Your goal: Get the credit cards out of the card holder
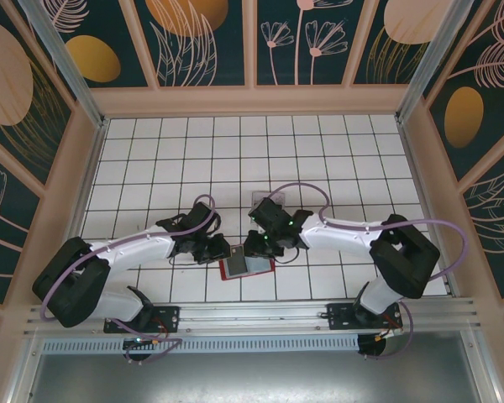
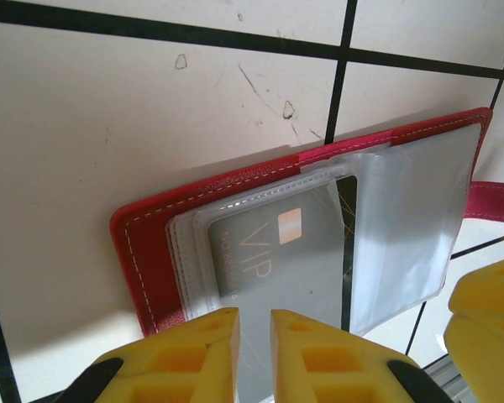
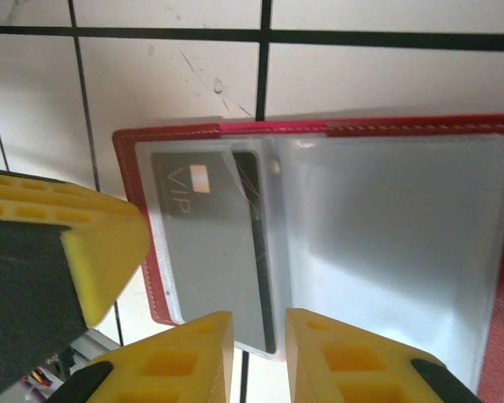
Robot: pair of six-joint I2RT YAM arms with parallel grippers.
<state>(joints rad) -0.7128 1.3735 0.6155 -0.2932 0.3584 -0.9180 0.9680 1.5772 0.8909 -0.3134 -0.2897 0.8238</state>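
Open card holder [image 2: 143,243]; left fingers [image 2: 193,353] clamped on its edge; right fingers [image 3: 185,357] straddle credit card [image 3: 206,243], grip unclear.

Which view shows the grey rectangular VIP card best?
Left wrist view: the grey VIP card is largest, lettering readable. Right wrist view shows it smaller; top view, a tiny grey patch in the red card holder.

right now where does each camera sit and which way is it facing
top external: above and behind the bases, looking down on the white tiled table; left arm and right arm show
left wrist: on the left arm, facing down at the open red folding card holder and grey VIP card; left yellow fingers at bottom
right wrist: on the right arm, facing down at the holder; right yellow fingers at bottom
shared: both wrists see holder and card
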